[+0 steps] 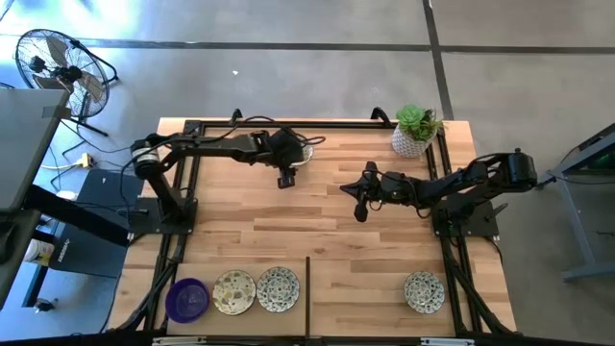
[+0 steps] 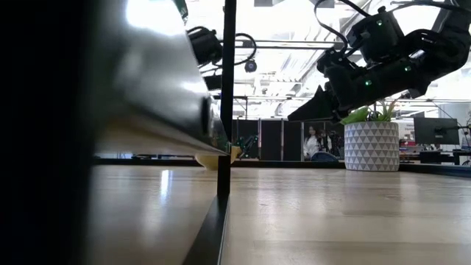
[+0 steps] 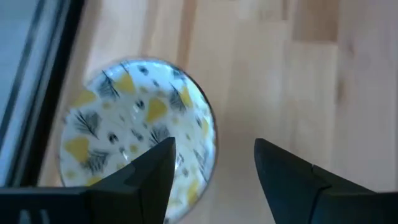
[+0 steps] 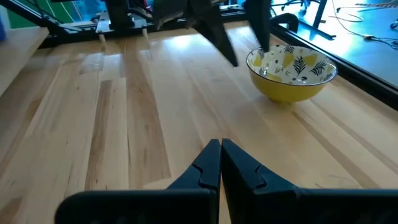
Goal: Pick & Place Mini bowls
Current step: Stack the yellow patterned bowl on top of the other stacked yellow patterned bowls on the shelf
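Note:
A mini bowl (image 3: 134,134), yellow outside and white inside with yellow and black leaves, stands on its base near the table's far edge (image 1: 303,152) (image 4: 291,71). My left gripper (image 3: 214,146) (image 4: 250,56) is open right over it, one finger above the bowl's inside and the other outside its rim. My right gripper (image 4: 221,152) (image 1: 360,210) is shut and hovers over the table's middle, holding nothing. Along the near edge lie a purple bowl (image 1: 187,298) and three patterned ones (image 1: 233,291) (image 1: 278,288) (image 1: 424,291). My left gripper's open fingers (image 3: 155,168) stand on either side of the bowl's rim (image 3: 210,140), slanting down from above. I cannot tell whether either finger touches it. The bowl sits upright on the table.
A white pot with a green plant (image 1: 415,133) stands at the far right corner. A black divider strip (image 1: 307,298) splits the near edge. Dark frame rails (image 1: 192,192) run along the table's sides. Bare wood lies between the arms.

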`<act>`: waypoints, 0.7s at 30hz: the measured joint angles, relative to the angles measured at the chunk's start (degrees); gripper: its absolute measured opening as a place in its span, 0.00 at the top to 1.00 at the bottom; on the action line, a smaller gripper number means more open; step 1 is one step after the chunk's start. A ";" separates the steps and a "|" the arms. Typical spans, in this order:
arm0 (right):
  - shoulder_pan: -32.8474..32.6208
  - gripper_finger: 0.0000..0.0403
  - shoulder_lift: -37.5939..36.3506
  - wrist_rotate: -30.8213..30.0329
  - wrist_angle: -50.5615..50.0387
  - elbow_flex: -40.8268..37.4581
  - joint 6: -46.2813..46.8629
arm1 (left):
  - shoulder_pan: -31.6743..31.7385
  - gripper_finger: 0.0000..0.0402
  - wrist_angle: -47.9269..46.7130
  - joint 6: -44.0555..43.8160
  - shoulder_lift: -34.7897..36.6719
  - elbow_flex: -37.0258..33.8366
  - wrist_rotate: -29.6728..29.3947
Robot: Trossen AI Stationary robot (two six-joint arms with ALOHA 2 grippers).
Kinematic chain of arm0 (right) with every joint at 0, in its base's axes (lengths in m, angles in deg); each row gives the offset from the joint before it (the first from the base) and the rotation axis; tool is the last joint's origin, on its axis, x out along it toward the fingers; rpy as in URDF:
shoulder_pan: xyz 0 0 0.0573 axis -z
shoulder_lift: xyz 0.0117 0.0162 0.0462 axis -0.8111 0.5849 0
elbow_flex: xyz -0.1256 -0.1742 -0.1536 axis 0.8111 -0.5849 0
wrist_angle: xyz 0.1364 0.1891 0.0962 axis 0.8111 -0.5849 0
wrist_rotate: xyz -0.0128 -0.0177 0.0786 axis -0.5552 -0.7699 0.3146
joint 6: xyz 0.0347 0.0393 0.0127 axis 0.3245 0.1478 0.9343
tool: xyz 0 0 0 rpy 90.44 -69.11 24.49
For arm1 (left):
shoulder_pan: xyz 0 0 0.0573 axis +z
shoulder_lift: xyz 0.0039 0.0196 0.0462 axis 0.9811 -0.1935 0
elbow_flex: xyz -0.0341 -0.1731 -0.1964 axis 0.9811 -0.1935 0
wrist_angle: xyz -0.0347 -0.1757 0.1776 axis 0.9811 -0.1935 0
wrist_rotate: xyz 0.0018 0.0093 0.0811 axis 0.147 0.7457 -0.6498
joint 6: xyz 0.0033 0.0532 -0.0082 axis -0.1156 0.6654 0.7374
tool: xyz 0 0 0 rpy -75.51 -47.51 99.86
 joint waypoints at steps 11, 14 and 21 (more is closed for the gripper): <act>0.02 1.00 0.00 0.38 0.04 0.00 0.00 | 0.02 0.47 0.41 4.05 -5.28 1.12 -4.87; 0.02 1.00 0.00 0.38 0.05 0.00 0.00 | 0.02 0.47 0.13 4.33 -6.46 1.12 -4.63; 0.02 1.00 0.00 0.38 0.07 0.00 0.00 | 0.02 0.59 0.04 4.38 -8.92 1.10 -5.07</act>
